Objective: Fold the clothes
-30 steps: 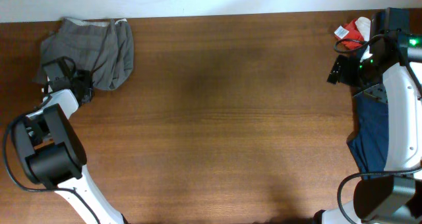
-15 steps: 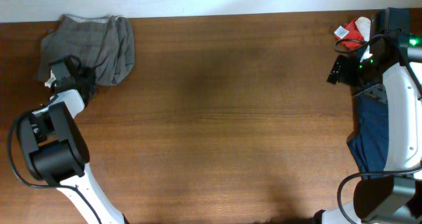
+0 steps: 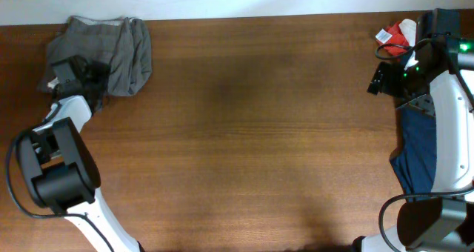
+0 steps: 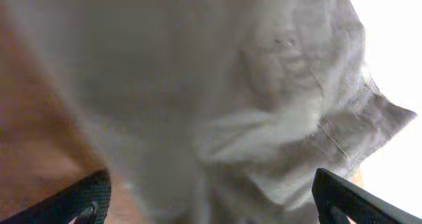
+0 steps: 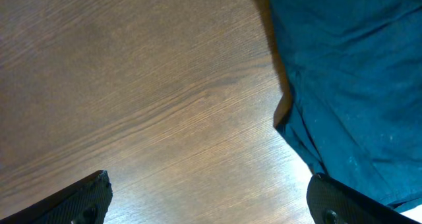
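Note:
The clothes (image 3: 115,48) are a mid-grey garment lying bunched in the table's far left corner. My left gripper (image 3: 87,78) sits at its near left edge, open. In the left wrist view the grey cloth (image 4: 264,112) fills the frame, blurred and close. Both black fingertips (image 4: 89,196) stand wide apart at the bottom corners, and cloth lies between them ungripped. My right gripper (image 3: 379,80) hovers open at the far right. Its wrist view shows only bare wood between its fingers (image 5: 86,196).
A dark navy cloth (image 3: 418,148) lies along the right edge, under the right arm, and shows beside the right finger (image 5: 349,72). A small red and cream bundle (image 3: 400,33) sits in the far right corner. The brown wooden table (image 3: 252,133) spans the middle.
My left gripper has gone from shut to wide open, letting go of the grey garment, and has shifted slightly toward the far edge. The right arm has not moved.

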Action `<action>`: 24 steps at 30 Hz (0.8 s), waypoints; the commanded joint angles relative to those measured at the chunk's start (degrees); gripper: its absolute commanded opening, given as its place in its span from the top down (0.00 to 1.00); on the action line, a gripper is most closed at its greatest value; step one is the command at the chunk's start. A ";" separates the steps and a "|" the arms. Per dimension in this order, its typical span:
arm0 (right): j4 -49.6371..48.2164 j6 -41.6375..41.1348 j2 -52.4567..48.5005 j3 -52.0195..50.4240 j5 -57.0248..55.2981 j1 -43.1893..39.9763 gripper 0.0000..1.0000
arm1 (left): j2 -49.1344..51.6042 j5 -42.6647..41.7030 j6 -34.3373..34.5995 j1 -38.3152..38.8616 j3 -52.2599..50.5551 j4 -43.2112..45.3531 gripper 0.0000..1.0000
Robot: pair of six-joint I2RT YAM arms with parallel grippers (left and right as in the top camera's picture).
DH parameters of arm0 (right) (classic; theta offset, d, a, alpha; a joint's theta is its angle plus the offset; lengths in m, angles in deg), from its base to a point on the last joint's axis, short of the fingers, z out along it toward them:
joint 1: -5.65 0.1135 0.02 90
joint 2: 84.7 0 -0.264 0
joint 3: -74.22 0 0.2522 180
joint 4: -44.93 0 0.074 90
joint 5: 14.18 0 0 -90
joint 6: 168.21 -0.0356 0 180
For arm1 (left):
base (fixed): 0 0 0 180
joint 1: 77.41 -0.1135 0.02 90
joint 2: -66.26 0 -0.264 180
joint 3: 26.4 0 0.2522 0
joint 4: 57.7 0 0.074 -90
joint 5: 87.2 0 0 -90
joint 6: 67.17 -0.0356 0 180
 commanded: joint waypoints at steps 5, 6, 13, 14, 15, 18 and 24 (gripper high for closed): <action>0.17 -0.09 -0.04 -0.11 -0.11 -0.22 0.02 | -1.84 2.05 -4.44 -2.38 -4.46 -9.11 0.01; 0.20 -0.09 -0.04 -0.11 -0.11 -0.22 0.02 | -3.41 2.05 -4.68 -2.38 -4.46 -9.22 0.04; 0.20 -0.09 -0.04 -0.11 -0.11 -0.22 0.02 | -13.38 2.29 -5.31 -2.38 -4.46 -4.66 0.99; 0.20 -0.09 -0.04 -0.11 -0.11 -0.22 0.02 | -13.35 2.29 -6.38 -2.38 -4.46 -3.13 0.99; 0.20 -0.09 -0.04 -0.11 -0.11 -0.22 0.02 | -13.05 2.43 -9.09 -2.27 -4.46 -1.81 0.99; 0.17 -0.09 -0.04 -0.11 -0.11 -0.22 0.02 | -12.20 2.56 -16.35 -1.49 -4.46 -0.11 0.99; 0.20 -0.09 -0.04 -0.11 -0.11 -0.22 0.02 | -6.93 3.63 -25.81 0.52 -4.48 5.40 0.99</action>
